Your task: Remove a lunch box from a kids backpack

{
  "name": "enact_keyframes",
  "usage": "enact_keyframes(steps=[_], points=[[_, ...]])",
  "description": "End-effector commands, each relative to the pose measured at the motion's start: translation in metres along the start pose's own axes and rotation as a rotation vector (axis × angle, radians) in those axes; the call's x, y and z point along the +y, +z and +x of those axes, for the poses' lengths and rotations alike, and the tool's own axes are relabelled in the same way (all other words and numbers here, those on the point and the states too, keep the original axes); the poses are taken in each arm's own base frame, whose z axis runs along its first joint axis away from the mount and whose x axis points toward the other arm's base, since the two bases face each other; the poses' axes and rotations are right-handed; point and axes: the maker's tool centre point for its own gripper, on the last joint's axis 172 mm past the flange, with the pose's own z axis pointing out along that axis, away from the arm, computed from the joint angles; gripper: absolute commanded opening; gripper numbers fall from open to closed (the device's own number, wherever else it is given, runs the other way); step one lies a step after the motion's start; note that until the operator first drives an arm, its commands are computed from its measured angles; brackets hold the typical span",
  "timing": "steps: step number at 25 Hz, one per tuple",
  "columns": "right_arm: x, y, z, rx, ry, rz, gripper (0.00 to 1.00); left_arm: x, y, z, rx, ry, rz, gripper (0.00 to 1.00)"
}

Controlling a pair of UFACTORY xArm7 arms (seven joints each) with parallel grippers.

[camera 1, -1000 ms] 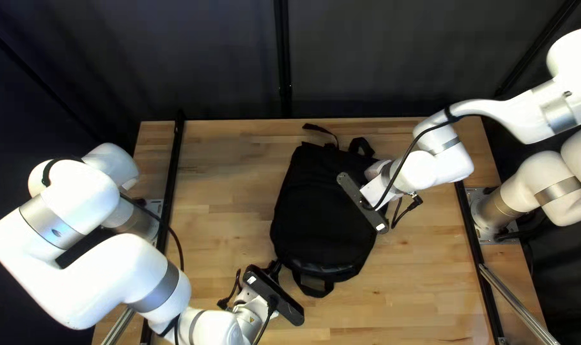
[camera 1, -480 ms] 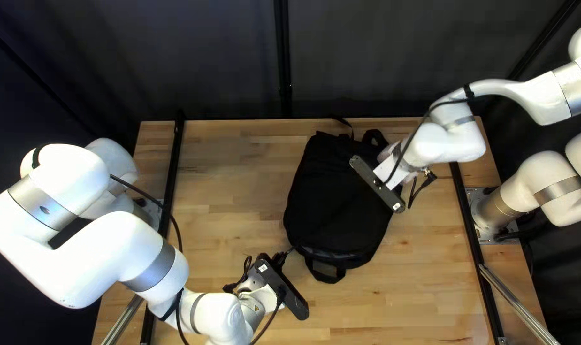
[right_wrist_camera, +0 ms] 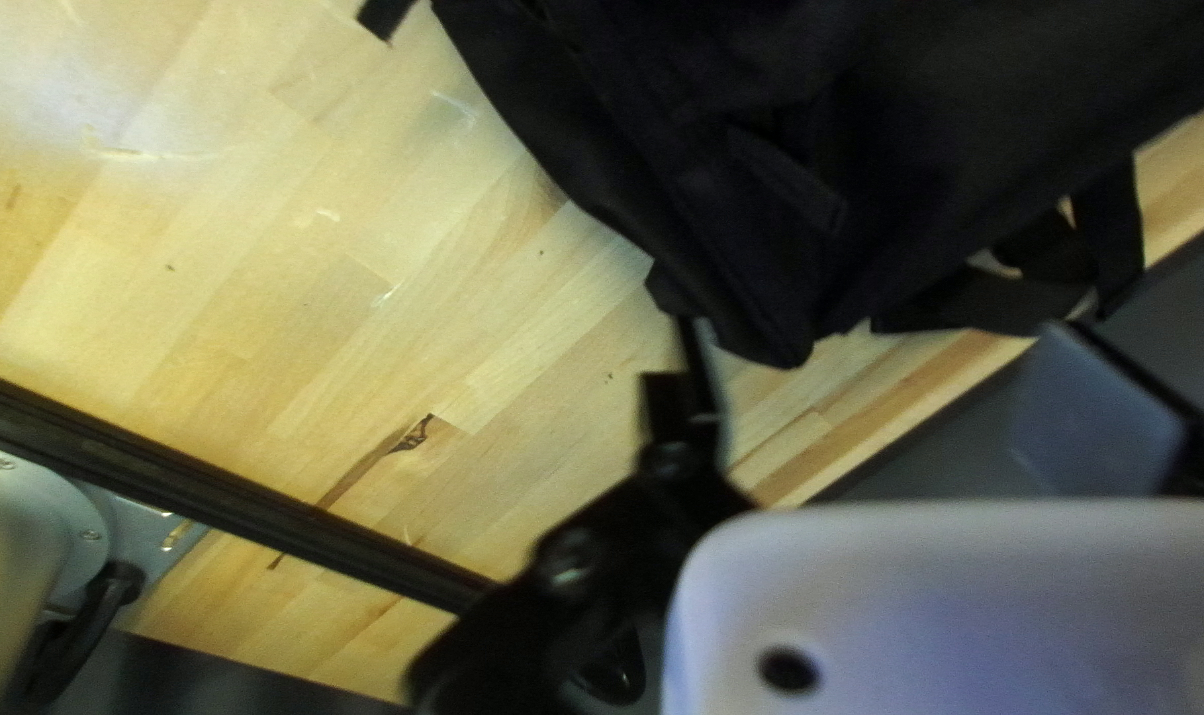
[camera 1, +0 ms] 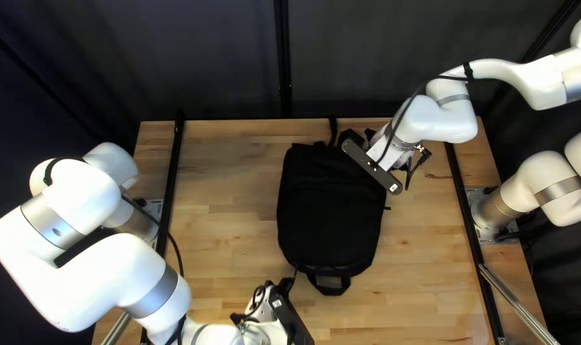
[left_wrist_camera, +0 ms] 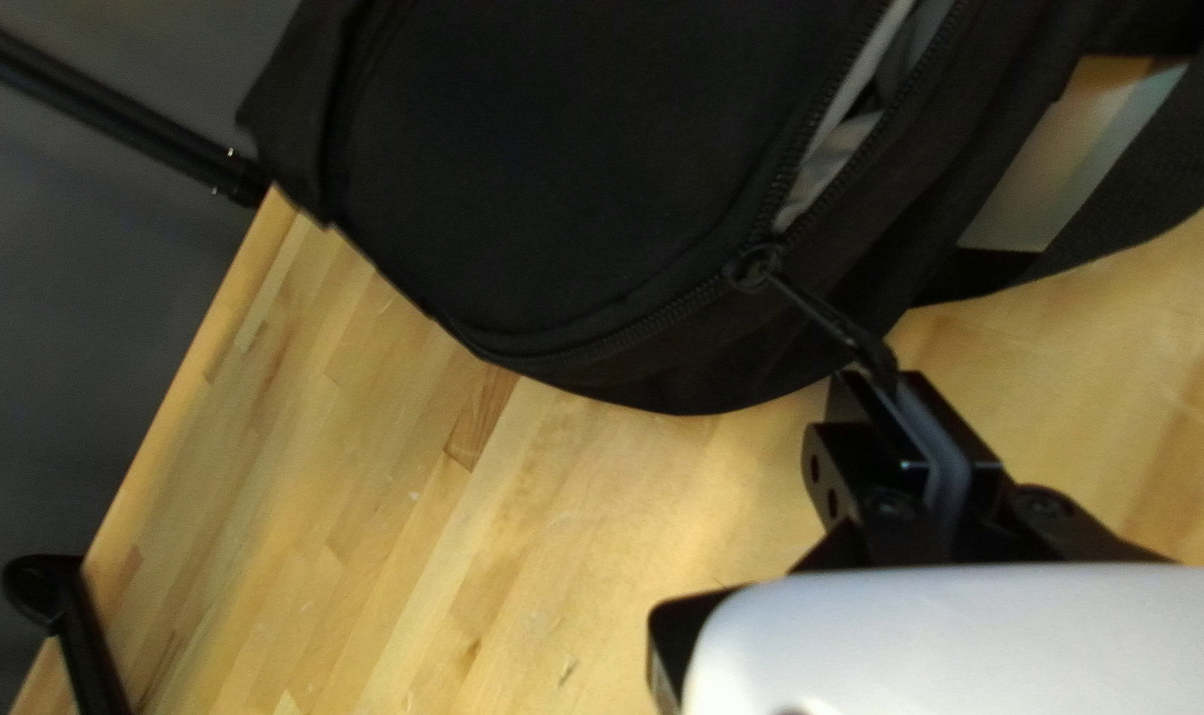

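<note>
While left gripper (camera 1: 286,284) pinches zip pull (left_wrist_camera: 827,322) of black backpack (camera 1: 328,211), right gripper (camera 1: 381,153): jaws wide, near backpack's far end.

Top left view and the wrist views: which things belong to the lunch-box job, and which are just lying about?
Part of the job:
black fabric backpack
thin black zipper pull, held in my black left gripper
black right gripper, at the backpack's corner
No lunch box visible.

Just surroundings:
pale wooden table
long black rail
dark curtain
</note>
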Motion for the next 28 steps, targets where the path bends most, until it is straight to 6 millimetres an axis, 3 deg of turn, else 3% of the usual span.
enact_keyframes(steps=[1,4,9,14,18,22,28], points=[[-0.019,-0.025,0.032,-0.005,-0.022,-0.050,1.00,0.017,-0.019,0.003,0.007,0.047,-0.017,0.00],[-0.038,-0.035,0.069,-0.004,-0.042,-0.090,1.00,0.023,-0.024,0.009,0.006,0.072,-0.022,0.00],[-0.062,-0.033,0.132,0.010,-0.093,-0.136,1.00,0.022,-0.027,0.019,0.010,0.103,-0.028,0.00],[-0.087,-0.033,0.189,-0.002,-0.158,-0.171,1.00,0.006,-0.026,0.025,0.016,0.119,-0.029,0.00],[-0.108,-0.042,0.202,-0.007,-0.177,-0.198,1.00,-0.014,-0.023,0.021,0.016,0.107,-0.031,0.00],[-0.124,-0.037,0.219,-0.004,-0.184,-0.241,1.00,-0.036,-0.015,0.017,0.019,0.075,-0.035,0.00],[-0.135,-0.027,0.254,0.007,-0.206,-0.319,1.00,-0.044,-0.009,0.019,0.031,0.051,-0.035,0.00]])
